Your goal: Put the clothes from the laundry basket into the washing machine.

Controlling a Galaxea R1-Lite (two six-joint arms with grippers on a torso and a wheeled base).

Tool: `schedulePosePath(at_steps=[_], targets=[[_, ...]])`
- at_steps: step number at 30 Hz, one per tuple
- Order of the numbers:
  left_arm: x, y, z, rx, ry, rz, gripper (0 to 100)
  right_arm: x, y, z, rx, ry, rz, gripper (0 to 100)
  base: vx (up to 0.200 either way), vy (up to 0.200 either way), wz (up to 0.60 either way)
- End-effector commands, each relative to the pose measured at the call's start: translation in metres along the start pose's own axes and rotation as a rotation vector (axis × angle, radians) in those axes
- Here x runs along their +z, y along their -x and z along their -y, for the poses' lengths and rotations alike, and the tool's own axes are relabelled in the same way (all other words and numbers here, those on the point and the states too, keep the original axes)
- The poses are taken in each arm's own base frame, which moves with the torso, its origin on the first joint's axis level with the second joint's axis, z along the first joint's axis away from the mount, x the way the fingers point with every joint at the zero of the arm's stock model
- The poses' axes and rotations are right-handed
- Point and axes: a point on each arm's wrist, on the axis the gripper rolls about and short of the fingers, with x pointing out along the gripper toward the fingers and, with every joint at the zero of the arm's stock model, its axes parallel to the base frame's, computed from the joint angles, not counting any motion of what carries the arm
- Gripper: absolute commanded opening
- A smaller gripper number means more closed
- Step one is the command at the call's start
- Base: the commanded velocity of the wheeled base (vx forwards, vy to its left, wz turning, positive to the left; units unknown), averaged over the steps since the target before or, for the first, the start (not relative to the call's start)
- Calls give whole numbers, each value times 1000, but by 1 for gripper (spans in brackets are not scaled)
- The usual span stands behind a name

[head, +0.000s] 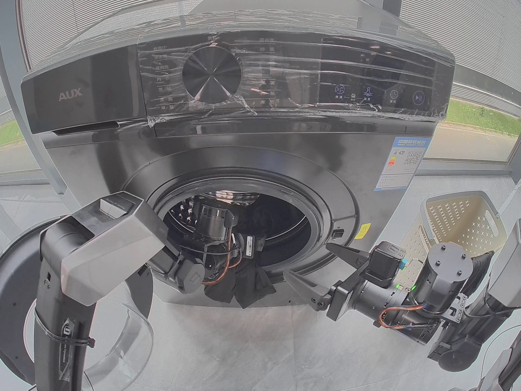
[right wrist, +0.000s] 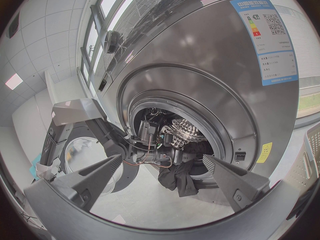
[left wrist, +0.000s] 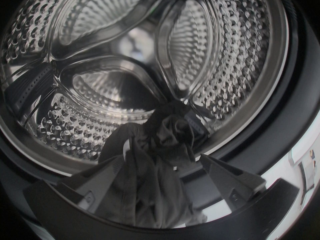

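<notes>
The washing machine (head: 304, 153) stands with its drum (left wrist: 110, 50) open. A dark garment (head: 247, 286) hangs over the drum's lower lip, part inside and part outside. My left gripper (left wrist: 161, 157) sits at the mouth of the drum, open, with the dark garment (left wrist: 156, 184) lying loosely between its spread fingers. My right gripper (head: 306, 260) hovers in front of the machine, to the right of the opening, open and holding nothing. From the right wrist view the garment (right wrist: 176, 180) droops below the left arm's wrist (right wrist: 150, 154). The cream laundry basket (head: 461, 218) stands on the floor at the right.
The round glass door (head: 116, 327) is swung open at the lower left, beside my left arm. Grey floor (head: 244, 348) lies free in front of the machine. A window wall stands behind the machine. The basket wall (right wrist: 311, 157) is close beside my right arm.
</notes>
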Motion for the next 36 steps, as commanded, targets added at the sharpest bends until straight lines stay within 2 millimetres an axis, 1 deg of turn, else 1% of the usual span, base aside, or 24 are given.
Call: schedulePosePath(at_steps=[1, 5, 9, 11, 18, 22, 23, 30, 33, 36], targets=[[10, 24, 5, -9, -57, -31, 100, 0, 0, -1, 3, 0, -1, 100, 0, 0, 0], [0, 24, 6, -7, -81, -100, 100, 0, 0, -1, 3, 0, -2, 100, 0, 0, 0], [-6, 23, 5, -1, -95, -136, 100, -1, 0, -1, 3, 0, -4, 100, 0, 0, 0], [-18, 17, 1, 7, -104, -171, 100, 0, 0, -1, 3, 0, -2, 100, 0, 0, 0], [-40, 1, -4, 20, -108, -208, 100, -2, 1, -5, 18, -1, -7, 100, 0, 0, 0], [-43, -2, -8, 25, -111, -209, 100, -2, 1, -5, 18, -1, -8, 100, 0, 0, 0], [-43, -2, -7, 25, -110, -204, 0, -3, 1, -5, 17, -1, -11, 100, 0, 0, 0], [-30, -6, -7, 29, -87, -149, 0, -2, 0, -6, 20, -1, -5, 100, 0, 0, 0], [-19, -9, -5, 23, -70, -93, 0, -2, 0, -6, 20, -1, -5, 100, 0, 0, 0], [-4, -13, -2, 16, -34, -25, 0, -1, 0, -6, 20, -1, -4, 100, 0, 0, 0]])
